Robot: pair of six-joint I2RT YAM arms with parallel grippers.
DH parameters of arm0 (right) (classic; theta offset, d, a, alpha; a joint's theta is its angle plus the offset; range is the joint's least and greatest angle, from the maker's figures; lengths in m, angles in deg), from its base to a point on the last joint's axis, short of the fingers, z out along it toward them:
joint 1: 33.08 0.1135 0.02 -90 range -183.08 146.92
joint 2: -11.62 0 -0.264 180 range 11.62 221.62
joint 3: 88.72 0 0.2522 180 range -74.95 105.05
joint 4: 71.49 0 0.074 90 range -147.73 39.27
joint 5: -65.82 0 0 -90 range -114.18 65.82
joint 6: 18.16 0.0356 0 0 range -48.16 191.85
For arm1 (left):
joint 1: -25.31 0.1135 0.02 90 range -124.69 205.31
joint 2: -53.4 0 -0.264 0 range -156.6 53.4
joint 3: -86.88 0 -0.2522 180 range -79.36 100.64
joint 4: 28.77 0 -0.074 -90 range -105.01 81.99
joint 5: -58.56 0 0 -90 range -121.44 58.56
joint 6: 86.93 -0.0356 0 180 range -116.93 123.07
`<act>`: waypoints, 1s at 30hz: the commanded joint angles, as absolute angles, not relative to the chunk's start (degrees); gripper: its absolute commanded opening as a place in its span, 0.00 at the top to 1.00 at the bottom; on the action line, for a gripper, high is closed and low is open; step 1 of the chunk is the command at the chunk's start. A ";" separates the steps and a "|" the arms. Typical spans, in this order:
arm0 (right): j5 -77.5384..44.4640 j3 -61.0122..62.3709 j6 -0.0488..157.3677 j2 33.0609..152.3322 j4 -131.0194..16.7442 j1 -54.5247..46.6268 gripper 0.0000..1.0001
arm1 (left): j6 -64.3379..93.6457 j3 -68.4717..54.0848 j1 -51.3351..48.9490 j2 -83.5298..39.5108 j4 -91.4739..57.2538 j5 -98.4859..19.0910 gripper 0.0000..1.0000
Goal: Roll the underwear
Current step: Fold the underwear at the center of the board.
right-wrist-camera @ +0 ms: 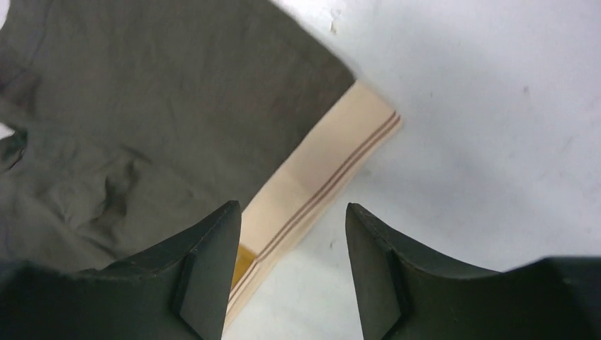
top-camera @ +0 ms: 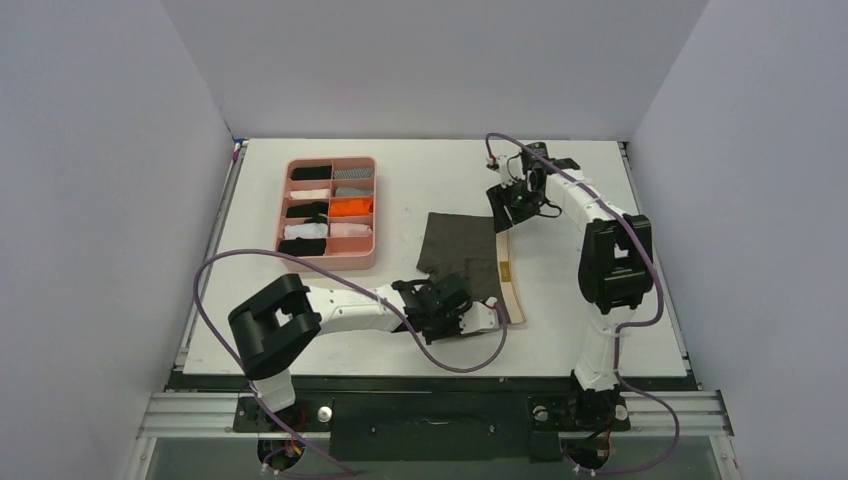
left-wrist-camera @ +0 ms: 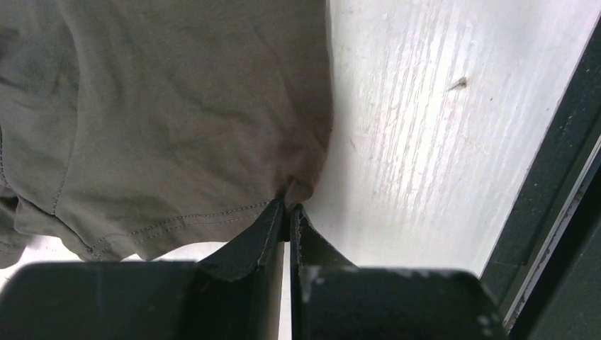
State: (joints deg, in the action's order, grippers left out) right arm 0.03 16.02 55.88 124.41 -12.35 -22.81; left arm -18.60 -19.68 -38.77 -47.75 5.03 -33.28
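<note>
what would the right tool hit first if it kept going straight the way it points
Probably the beige striped waistband of the dark grey-brown cloth underwear: the open right tool aims at its edge. Depth is unclear, so it may land partly on the white table alongside.

White arms (top-camera: 345, 312), black joints (top-camera: 275, 325), looping purple cables (top-camera: 196, 297).

In the top view, the left gripper (top-camera: 492, 318) covers the near corner of the underwear (top-camera: 460, 250), and the right gripper (top-camera: 508, 215) hides the far end of the waistband (top-camera: 510, 275). The left wrist view cuts the underwear off at its top and left edges. The rolled cloths (top-camera: 330, 205) in the tray (top-camera: 283, 210) are too small to make out.
</note>
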 commanded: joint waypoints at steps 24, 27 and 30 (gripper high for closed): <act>-14.16 34.79 60.53 142.12 -11.48 -19.83 0.59 | -18.24 -21.35 -35.59 -48.62 11.08 -29.41 0.98; -14.68 37.72 60.59 143.36 -10.95 -19.84 0.59 | -17.86 -20.99 -35.25 -49.55 10.83 -27.90 0.98; -15.45 40.17 60.63 144.65 -10.77 -19.84 0.59 | -17.95 -20.42 -34.43 -50.41 10.34 -26.58 0.98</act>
